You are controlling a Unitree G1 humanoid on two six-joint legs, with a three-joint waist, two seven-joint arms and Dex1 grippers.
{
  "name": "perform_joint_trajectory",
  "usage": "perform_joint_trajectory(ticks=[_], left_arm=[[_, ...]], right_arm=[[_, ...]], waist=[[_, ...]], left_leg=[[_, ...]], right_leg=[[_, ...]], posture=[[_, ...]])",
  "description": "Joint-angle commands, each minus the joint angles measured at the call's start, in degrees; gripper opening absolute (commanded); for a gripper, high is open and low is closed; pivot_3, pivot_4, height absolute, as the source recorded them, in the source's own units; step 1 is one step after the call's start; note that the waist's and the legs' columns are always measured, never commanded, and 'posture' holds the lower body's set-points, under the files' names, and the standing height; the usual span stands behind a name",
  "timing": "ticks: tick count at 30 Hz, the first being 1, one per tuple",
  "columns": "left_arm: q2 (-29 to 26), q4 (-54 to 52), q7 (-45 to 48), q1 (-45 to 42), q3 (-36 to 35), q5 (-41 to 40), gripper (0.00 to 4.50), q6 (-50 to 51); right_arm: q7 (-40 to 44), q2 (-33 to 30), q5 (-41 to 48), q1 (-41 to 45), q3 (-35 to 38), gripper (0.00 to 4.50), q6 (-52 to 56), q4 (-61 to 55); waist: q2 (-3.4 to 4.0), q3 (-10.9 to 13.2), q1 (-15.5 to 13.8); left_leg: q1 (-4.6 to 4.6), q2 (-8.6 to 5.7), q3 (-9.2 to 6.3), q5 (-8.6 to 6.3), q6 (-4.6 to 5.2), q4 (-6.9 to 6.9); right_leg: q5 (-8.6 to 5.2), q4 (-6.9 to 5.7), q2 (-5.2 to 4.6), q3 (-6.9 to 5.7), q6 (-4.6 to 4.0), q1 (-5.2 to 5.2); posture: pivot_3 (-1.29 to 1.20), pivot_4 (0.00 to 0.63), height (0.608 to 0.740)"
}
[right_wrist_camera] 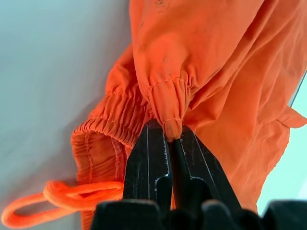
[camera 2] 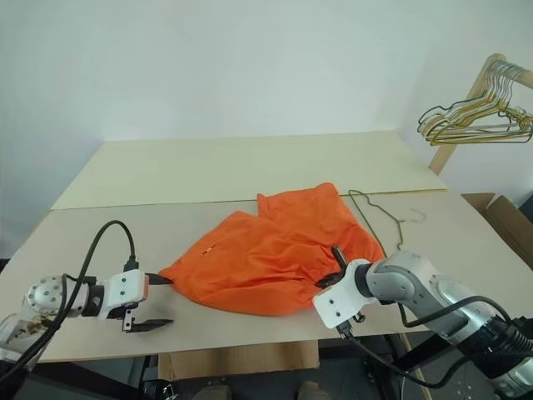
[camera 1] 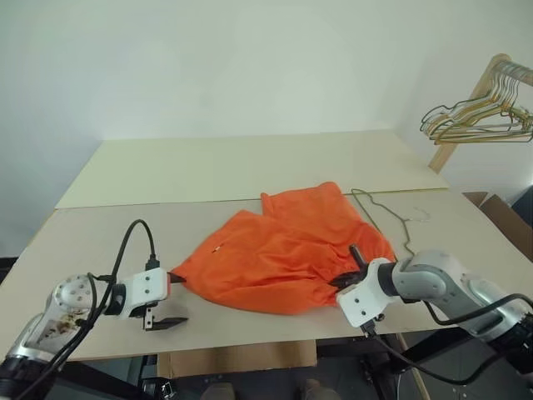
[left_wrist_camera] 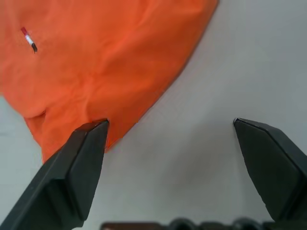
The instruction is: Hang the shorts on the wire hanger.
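Right wrist view: right gripper point(right_wrist_camera: 171, 143) pinches shorts point(right_wrist_camera: 201, 62) waistband; drawstring loop point(right_wrist_camera: 57, 199) beside.

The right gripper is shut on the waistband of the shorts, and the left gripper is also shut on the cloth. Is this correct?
Not quite. The right gripper is shut on the shorts' waistband, but the left gripper is open, its fingers beside the cloth's edge, as the left wrist view shows.

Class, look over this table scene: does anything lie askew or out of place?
Yes. The orange shorts lie crumpled, partly covering the wire hanger, whose hook end pokes out beside them. The right end effector pinches the gathered waistband, bunching it.
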State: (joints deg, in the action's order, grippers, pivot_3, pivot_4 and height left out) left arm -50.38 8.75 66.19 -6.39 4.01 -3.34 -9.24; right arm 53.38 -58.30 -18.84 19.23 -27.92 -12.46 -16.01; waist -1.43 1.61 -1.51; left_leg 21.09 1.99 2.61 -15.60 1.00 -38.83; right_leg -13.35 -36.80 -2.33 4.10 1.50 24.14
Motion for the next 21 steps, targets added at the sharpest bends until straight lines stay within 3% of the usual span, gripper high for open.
perform_joint_trajectory(ticks=[1, 12, 15, 21], left_arm=[[1.3, 6.4, -1.9, -4.5, 1.1, 2.6, 4.50, -4.3], [4.1, 26.8, -5.0, -15.8, 7.5, 11.2, 4.50, -17.0], [4.3, 29.4, -4.2, -17.2, 8.7, 11.6, 3.92, -18.5], [5.0, 31.3, -4.2, -18.7, 10.1, 12.5, 2.03, -20.2]], right_arm=[[0.7, 1.2, 0.4, -0.4, 3.4, 0.01, 1.1, -1.9], [2.3, 3.9, 0.2, -4.1, 6.6, 0.01, 5.7, -5.2], [2.6, 4.6, 0.0, -4.4, 7.0, 0.00, 6.5, -5.7], [2.6, 5.9, -0.4, -4.7, 7.3, 0.00, 7.8, -6.0]], waist=[[0.00, 0.0, 0.0], [0.35, -0.3, 0.1], [0.56, -0.5, 0.2], [0.61, -0.5, 0.6]], left_leg=[[0.00, 0.00, -0.01, 0.00, 0.00, -0.02], [-0.07, -0.04, -0.02, 0.00, 0.00, -0.03], [-0.19, -0.04, -0.02, 0.02, 0.03, -0.04], [-0.89, 0.01, -0.07, 0.04, 0.06, 0.05]], right_leg=[[0.00, -0.02, 0.00, -0.01, 0.00, 0.00], [0.07, -0.04, 0.01, 0.00, -0.11, -0.12], [-0.08, -0.10, 0.02, 0.02, 0.16, -0.20], [-0.18, -0.19, 0.13, 0.03, 0.18, -0.81]], posture=[[0.06, 0.000, 0.740], [0.03, 0.000, 0.740], [0.03, 0.000, 0.740], [0.03, 0.000, 0.740]])
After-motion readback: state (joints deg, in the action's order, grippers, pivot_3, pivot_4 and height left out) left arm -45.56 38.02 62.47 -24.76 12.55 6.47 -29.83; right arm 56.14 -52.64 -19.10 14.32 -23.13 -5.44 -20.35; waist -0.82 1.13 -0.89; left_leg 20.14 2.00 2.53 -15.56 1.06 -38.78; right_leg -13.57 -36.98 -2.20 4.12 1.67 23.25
